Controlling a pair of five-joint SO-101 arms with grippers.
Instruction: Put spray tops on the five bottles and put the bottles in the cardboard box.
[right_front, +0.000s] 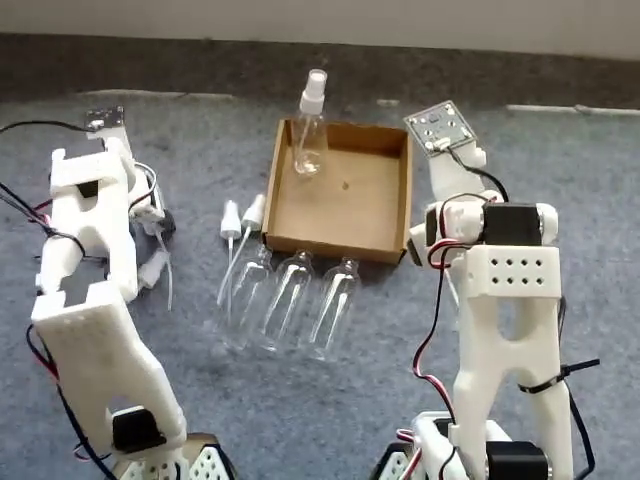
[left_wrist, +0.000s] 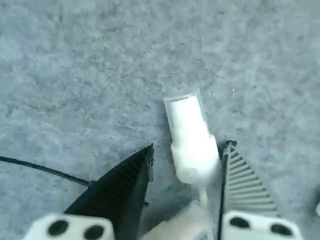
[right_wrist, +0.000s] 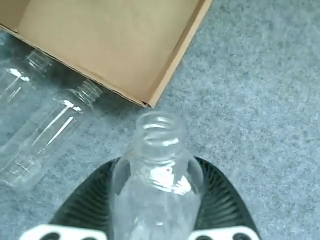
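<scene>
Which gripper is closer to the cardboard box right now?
Right. The right gripper, holding an uncapped bottle, sits just off the near right corner of the cardboard box. The left gripper straddles a spray top on the carpet, well off to the box's left.

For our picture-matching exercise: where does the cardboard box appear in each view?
High view: cardboard box at upper centre.
Left wrist view: carpet and a spray top instead.
Right wrist view: its corner, beyond the bottle in the right claw.
Shared landmark: lying bottles along its edge.
</scene>
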